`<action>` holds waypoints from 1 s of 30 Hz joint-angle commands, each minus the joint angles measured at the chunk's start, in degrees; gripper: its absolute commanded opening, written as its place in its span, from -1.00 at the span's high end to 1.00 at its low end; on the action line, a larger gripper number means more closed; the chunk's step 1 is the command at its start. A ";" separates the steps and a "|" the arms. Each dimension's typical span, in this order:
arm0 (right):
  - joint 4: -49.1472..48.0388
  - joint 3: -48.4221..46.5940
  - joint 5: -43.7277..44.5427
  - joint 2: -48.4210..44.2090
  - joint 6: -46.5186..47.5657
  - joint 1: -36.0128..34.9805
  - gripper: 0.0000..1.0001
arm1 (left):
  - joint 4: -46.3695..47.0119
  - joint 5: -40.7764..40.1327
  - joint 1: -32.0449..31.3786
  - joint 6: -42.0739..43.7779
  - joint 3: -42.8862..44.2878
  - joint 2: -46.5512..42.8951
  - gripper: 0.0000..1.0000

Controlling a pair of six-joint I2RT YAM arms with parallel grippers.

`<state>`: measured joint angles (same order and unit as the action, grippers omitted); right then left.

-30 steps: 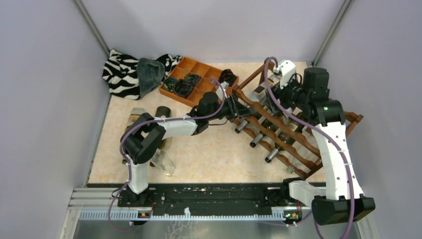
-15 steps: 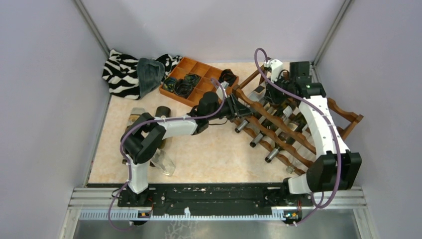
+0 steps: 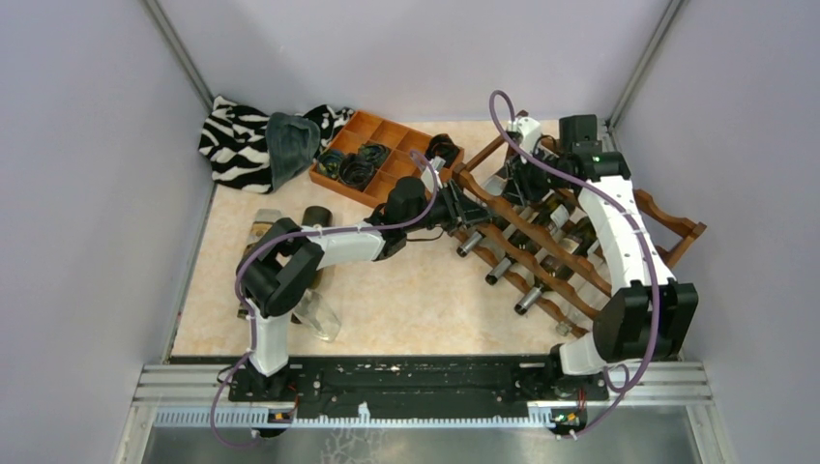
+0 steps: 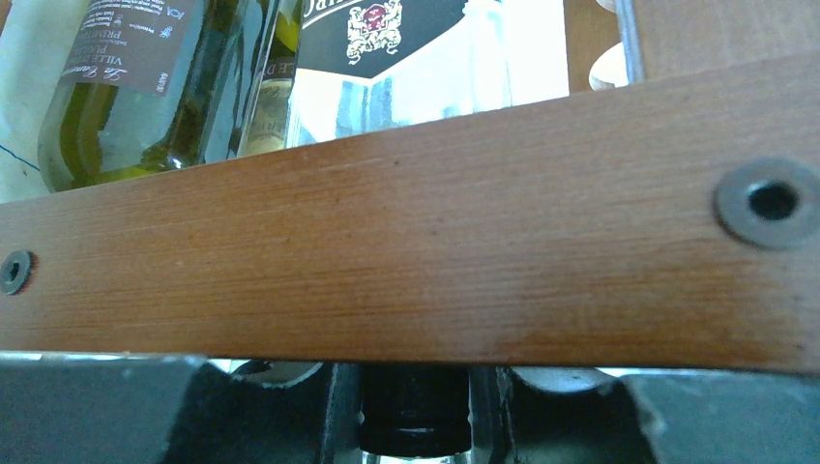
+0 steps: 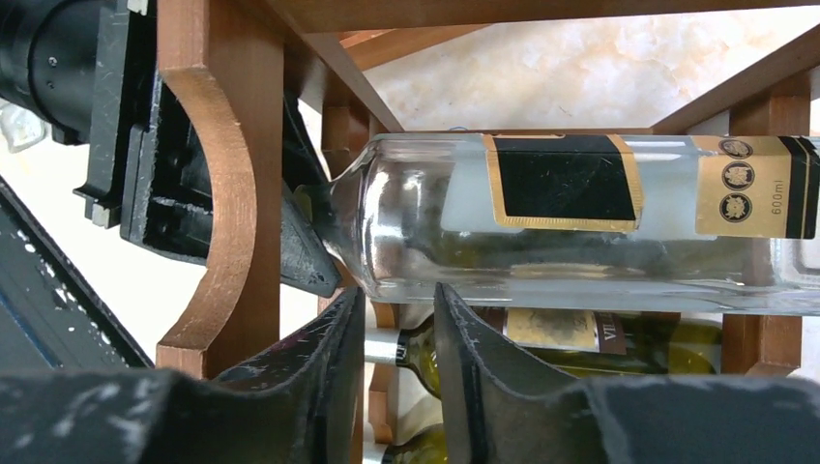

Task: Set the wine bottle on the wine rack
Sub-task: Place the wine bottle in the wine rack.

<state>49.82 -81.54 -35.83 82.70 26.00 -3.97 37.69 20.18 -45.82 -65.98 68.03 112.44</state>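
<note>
Clamping the bottle by the neck in your left gripper, right gripper sitting slightly open and empty above, you're risking a slipped grip dropping it off the rack.

A wine rack rail fills the left wrist view, hiding much of the bottles behind. The frame's lower edge cuts off the left tool, a dark cap half hidden between its fingers. From the right wrist, the wine bottle runs off the right edge, its neck held in the left gripper.
</note>
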 commanded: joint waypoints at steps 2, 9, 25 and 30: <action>-1.58 -2.49 1.98 -0.46 2.89 0.28 0.22 | 6.07 0.37 0.15 -1.22 3.50 0.41 0.28; -0.30 -2.74 4.72 0.46 5.40 0.12 -0.27 | 5.73 0.21 -0.05 -1.33 3.89 0.49 0.29; -5.46 -0.03 12.55 0.02 -1.27 -3.45 -0.56 | 5.44 0.05 -0.26 -1.51 4.55 0.98 0.28; -7.26 1.36 17.74 -0.51 -1.94 -5.57 -0.63 | 5.29 0.12 -0.34 -1.52 4.66 1.03 0.24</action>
<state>46.24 -81.38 -22.26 83.07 26.28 -7.01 37.69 19.94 -45.93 -66.43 69.10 113.19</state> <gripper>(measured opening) 0.810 0.405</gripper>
